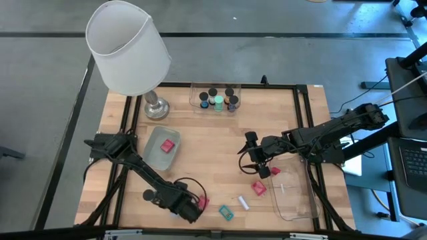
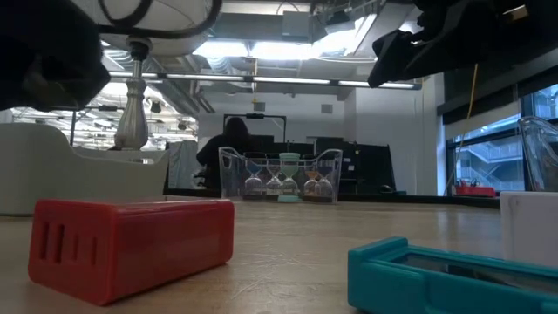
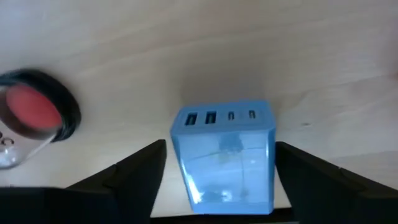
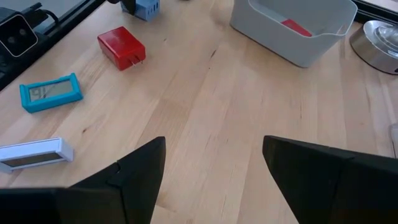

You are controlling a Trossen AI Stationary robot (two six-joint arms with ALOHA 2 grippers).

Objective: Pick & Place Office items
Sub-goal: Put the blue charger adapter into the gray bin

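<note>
A pale-blue block with ports on its end lies on the wood near the table's front edge. My left gripper points down over it, open, one finger close beside each long side. In the high view this gripper hides the block. An hourglass with red sand stands beside it. A red block, a teal piece and a white stick lie on the table nearby. My right gripper hovers open above mid-table, with nothing between its fingers.
A grey tray holding a red block sits left of centre. A clear tray with several hourglasses stands at the far edge. Another clear tray is at the front right, a pink block beside it. The lamp stands far left.
</note>
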